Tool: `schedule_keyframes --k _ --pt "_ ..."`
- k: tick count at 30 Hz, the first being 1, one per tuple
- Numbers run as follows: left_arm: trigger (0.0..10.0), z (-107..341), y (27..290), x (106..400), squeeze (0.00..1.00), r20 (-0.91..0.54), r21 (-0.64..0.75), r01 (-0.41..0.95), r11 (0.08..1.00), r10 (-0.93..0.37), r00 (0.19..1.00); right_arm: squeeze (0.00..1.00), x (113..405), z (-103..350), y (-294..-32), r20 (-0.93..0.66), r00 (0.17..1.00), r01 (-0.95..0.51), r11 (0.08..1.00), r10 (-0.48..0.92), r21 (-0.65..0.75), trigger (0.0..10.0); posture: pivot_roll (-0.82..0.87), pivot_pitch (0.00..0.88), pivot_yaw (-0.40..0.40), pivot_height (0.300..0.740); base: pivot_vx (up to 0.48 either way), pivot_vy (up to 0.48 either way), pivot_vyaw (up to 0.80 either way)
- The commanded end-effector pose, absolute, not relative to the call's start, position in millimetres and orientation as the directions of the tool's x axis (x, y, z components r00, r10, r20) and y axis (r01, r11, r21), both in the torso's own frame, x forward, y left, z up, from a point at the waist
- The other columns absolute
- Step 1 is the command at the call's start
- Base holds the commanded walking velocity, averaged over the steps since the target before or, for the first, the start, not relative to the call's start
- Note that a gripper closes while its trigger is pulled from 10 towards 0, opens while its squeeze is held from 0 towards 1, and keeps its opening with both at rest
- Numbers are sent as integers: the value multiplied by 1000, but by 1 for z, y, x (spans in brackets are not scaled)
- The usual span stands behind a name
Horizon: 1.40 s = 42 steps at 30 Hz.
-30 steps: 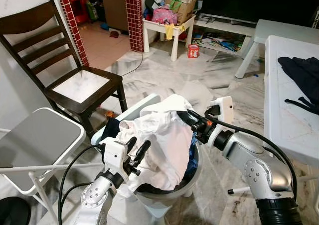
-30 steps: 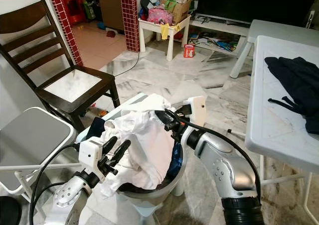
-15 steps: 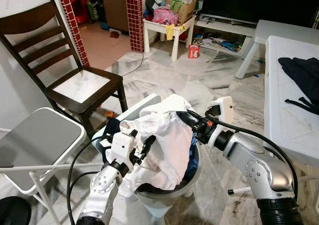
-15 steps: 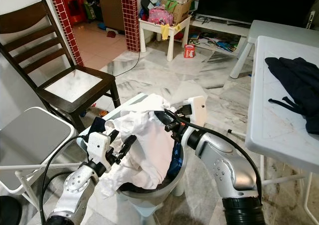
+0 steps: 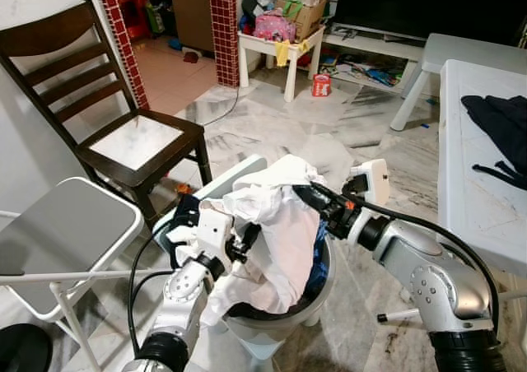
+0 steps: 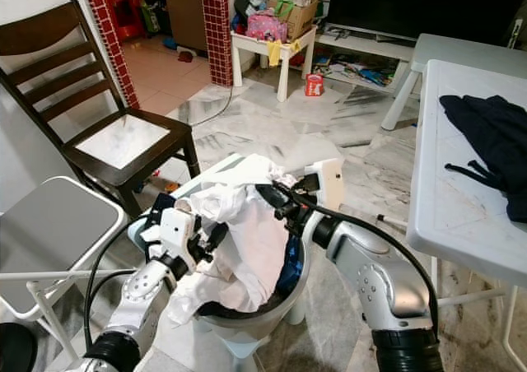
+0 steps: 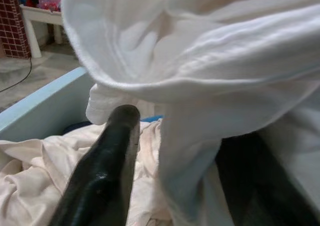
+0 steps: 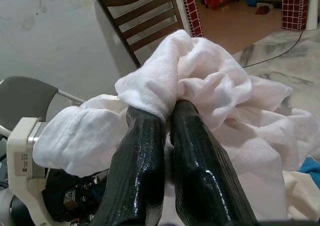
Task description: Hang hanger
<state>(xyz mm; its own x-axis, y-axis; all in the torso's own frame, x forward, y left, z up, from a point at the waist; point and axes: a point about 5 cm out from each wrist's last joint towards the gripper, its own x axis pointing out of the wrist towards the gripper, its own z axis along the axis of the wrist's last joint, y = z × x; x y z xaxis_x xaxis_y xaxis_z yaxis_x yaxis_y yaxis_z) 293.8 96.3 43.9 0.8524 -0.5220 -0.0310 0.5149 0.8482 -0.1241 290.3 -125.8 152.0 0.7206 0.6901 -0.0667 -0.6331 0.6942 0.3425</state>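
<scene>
- right gripper: fingers pinched tight on a fold of the white cloth, held up above the laundry basket.
- left gripper has moved in from short of the pile; now pushed into the cloth. one finger visible, the other hidden by cloth, so can't tell its gap or whether it grips.
- meaning, prob: 2-handed hold on the garment coming; hanging not begun.
- hanger: not seen near either gripper.
- writing: none legible.

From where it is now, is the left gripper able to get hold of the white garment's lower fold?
Probably yes. The left gripper is open, right against the white garment, which the right gripper pinches above the laundry basket; nothing lies between.
</scene>
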Motion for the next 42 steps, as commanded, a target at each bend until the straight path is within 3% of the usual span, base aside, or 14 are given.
schedule_keyframes --k 1,8,17,27,28,29,36,42 --pt "0 48 94 296 0 -9 -122 532 838 -537 844 0 289 159 -126 -41 717 -649 688 696 325 0 -140 0 17 740 0 0 0" --pt "0 53 97 296 0 27 -119 539 834 -540 841 0 294 156 -128 -55 750 -614 725 659 313 0 -129 0 16 740 0 0 0" --pt "0 57 124 296 0 42 -84 494 866 -492 870 0 303 149 -137 -88 808 -542 793 583 279 0 -114 0 20 740 0 0 0" --pt "0 71 160 297 0 67 4 410 912 -409 910 0 300 117 -134 -273 797 -552 833 539 37 0 -93 0 19 740 0 0 0" --pt "0 73 163 296 0 72 20 406 914 -407 911 0 300 112 -135 -292 799 -548 836 525 3 4000 -91 0 19 740 0 0 0" --pt "0 75 165 296 0 76 33 406 913 -407 910 0 301 109 -135 -314 799 -546 838 512 -23 10000 -91 0 19 740 0 0 0" --pt "0 99 173 292 0 122 122 440 890 -454 883 0 301 91 -143 -394 808 -541 817 438 -201 10000 -83 0 19 740 0 0 0" --pt "0 144 174 293 0 212 64 524 849 -525 824 0 301 77 -150 -433 816 -539 775 383 -331 10000 -69 0 17 740 0 0 0"
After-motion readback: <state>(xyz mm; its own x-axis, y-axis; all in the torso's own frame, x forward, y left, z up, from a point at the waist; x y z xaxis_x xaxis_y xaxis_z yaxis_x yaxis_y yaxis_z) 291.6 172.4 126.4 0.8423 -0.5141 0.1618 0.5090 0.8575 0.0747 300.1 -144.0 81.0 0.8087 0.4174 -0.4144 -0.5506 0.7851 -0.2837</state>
